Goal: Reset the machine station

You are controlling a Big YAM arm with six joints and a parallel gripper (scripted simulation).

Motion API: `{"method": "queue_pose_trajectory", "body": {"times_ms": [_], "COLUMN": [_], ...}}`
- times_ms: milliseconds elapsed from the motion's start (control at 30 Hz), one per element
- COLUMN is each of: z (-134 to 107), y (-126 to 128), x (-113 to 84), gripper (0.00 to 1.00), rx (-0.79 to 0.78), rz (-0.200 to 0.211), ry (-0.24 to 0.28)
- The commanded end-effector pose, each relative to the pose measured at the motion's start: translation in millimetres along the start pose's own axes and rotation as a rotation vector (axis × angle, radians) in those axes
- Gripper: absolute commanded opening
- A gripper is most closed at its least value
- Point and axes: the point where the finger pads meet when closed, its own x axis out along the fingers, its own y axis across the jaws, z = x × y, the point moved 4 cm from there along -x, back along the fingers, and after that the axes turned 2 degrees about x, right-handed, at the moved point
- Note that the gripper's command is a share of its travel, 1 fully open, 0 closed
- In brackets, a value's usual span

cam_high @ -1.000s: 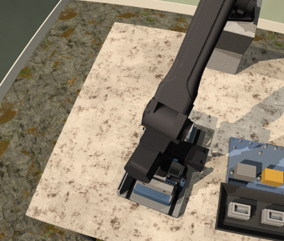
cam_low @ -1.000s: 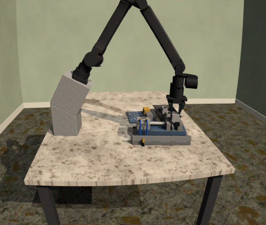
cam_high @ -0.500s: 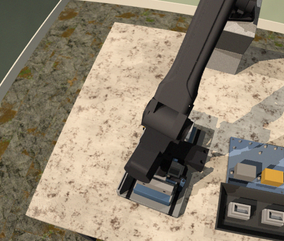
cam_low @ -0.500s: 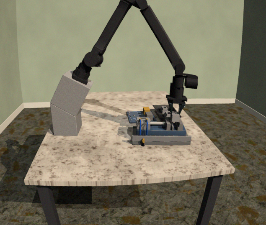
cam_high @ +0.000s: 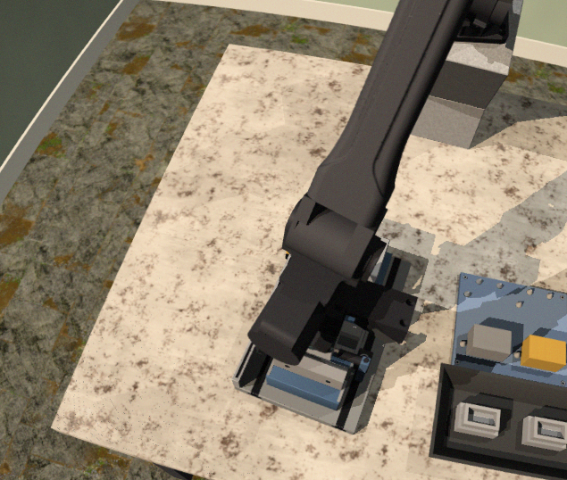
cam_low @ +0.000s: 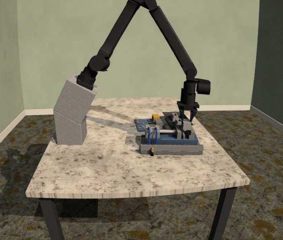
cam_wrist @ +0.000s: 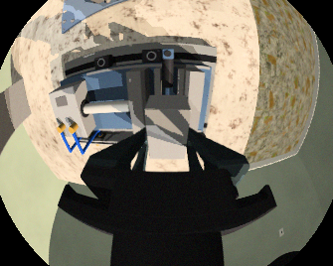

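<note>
Speckled stone tabletop (cam_high: 195,154) (cam_low: 126,170) (cam_wrist: 233,74) spreads below the gray blank (cam_low: 187,126) (cam_wrist: 167,130), which sits at frame center in the wrist view, above the vise (cam_high: 304,390) (cam_low: 171,141) (cam_wrist: 108,106). My fingers (cam_high: 352,346) (cam_low: 187,122) grip it; I should lower it level, then nudge it gently against fixed jaw and stop.

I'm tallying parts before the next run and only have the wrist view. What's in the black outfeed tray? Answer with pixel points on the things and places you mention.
Observer: Two finished parts (cam_high: 479,428) (cam_low: 178,122) sit in the outfeed tray (cam_high: 436,412) (cam_low: 167,113), both pocket up.
Operator: My view only catches a corner of the infeed plate. What's on it?
Observer: One gray blank (cam_high: 489,342) (cam_low: 158,122) and one yellow blank (cam_high: 544,352) (cam_low: 155,117).
Operator: Which is nearer the robot's base?
Observer: In the top view they sit roughly side by side; I can't call it.
</note>
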Motion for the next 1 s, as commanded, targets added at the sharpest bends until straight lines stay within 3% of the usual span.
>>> {"method": "queue_pose_trajectory", "body": {"times_ms": [0, 967], "z": [2.8, 3.0], "y": [-24.3, -21.1], "x": [-9.3, -8.0], "gripper": [0.0, 0.0], "rx": [0.002, 0.003], "rz": [-0.054, -0.049], "ry": [0.003, 0.003]}}
